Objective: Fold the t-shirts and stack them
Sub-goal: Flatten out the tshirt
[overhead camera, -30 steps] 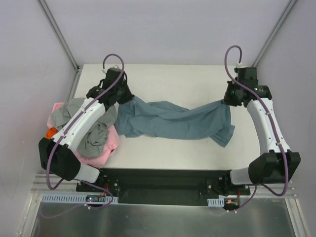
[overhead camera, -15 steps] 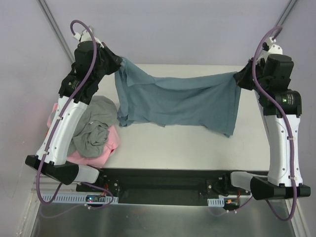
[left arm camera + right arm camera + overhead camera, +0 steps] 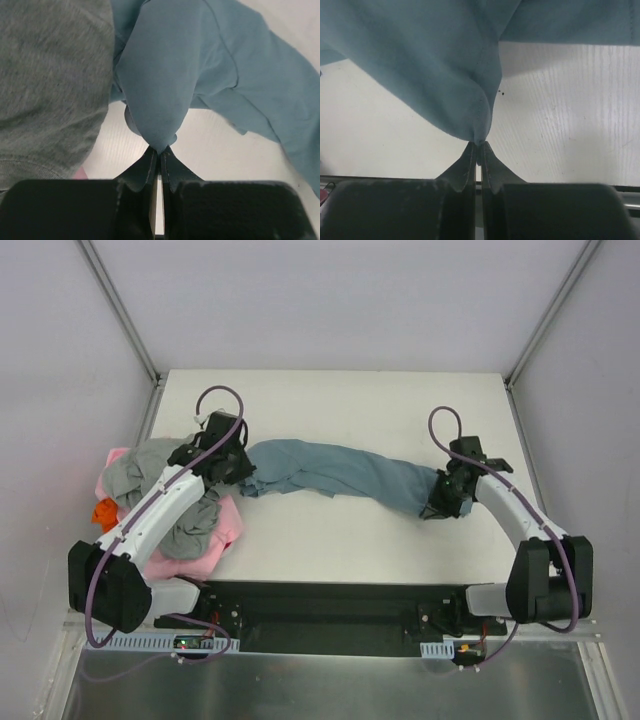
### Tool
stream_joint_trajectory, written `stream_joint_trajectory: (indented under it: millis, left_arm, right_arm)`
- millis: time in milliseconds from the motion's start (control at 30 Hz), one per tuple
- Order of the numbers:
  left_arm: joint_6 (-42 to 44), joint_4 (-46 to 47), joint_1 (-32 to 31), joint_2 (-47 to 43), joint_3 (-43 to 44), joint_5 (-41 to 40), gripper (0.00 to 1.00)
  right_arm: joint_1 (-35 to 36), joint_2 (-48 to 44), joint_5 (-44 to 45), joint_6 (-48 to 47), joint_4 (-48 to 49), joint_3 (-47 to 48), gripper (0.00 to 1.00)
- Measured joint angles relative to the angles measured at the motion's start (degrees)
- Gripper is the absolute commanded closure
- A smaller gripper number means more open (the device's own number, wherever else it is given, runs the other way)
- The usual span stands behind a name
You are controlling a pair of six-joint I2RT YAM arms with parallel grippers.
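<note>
A slate-blue t-shirt [image 3: 340,473] lies bunched in a long band across the middle of the table. My left gripper [image 3: 236,466] is shut on its left end, and the pinched blue cloth [image 3: 160,100] fills the left wrist view above the jaws [image 3: 160,150]. My right gripper [image 3: 437,506] is shut on the shirt's right end, with the hem [image 3: 465,80] nipped at the fingertips [image 3: 480,146]. Beside the left arm lie a grey t-shirt [image 3: 180,510], a pink one [image 3: 215,540] under it, and an orange bit [image 3: 104,510].
The white table [image 3: 340,540] runs between grey side walls and metal posts. The pile of shirts hangs over the table's left edge. A black rail [image 3: 330,605] with both arm bases lies along the near edge. Grey cloth [image 3: 50,80] sits close to my left gripper.
Both arms rose with the blue shirt spread out between them in the air, then came down. Now the shirt lies low and bunched on the table, the right gripper nearer the front.
</note>
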Motion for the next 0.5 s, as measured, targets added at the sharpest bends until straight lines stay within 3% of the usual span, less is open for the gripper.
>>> stream_joint_trajectory:
  millis: [100, 200, 333, 500]
  left_arm:
    - [-0.6, -0.5, 0.0, 0.1, -1.5, -0.2, 1.0]
    - [-0.7, 0.1, 0.0, 0.2, -1.5, -0.7, 1.0]
    - [-0.6, 0.7, 0.0, 0.6, -1.5, -1.4, 1.0]
    - [-0.6, 0.9, 0.0, 0.7, -1.5, -1.5, 1.0]
  right_arm:
    - [0.0, 3.6, -0.1, 0.8, 2.0, -0.1, 0.97]
    - [0.2, 7.8, -1.2, 1.2, 3.8, -0.1, 0.81]
    - [0.4, 9.7, -1.6, 1.4, 4.2, 0.1, 0.49]
    - [0.5, 9.3, -1.1, 1.1, 3.3, 1.0, 0.3]
